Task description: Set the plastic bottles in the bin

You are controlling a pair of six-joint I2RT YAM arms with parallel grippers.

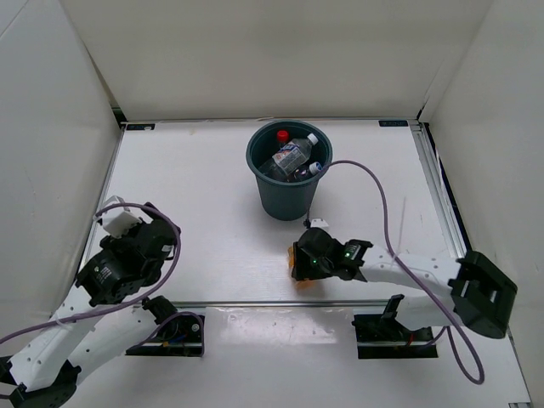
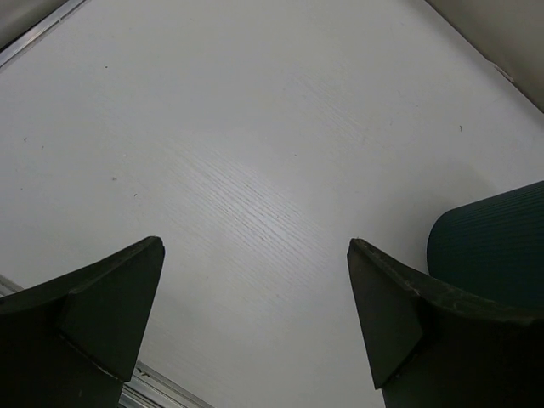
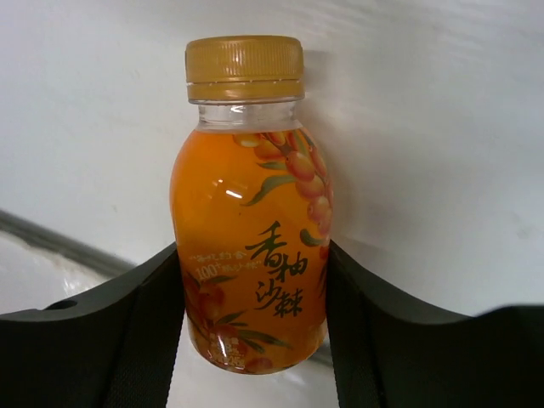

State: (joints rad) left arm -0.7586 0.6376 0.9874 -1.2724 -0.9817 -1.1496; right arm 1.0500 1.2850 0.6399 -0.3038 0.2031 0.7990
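Observation:
The dark teal bin [image 1: 265,195] stands at the back middle of the table. Inside it lie clear bottles with pale labels [image 1: 291,157] and one with a red cap [image 1: 282,135]. My right gripper [image 1: 299,263] is shut on the orange bottle [image 3: 249,221], which has a gold cap and lies low over the table's near edge, a sliver of it showing in the top view [image 1: 294,259]. Both fingers [image 3: 127,331] press its sides. My left gripper [image 2: 255,289] is open and empty above the table at the left; the bin's wall [image 2: 493,246] shows at its right.
White walls close the table on three sides. A metal rail [image 1: 280,303] runs along the near edge by the arm bases. A purple cable [image 1: 382,204] loops from the bin's right side over the right arm.

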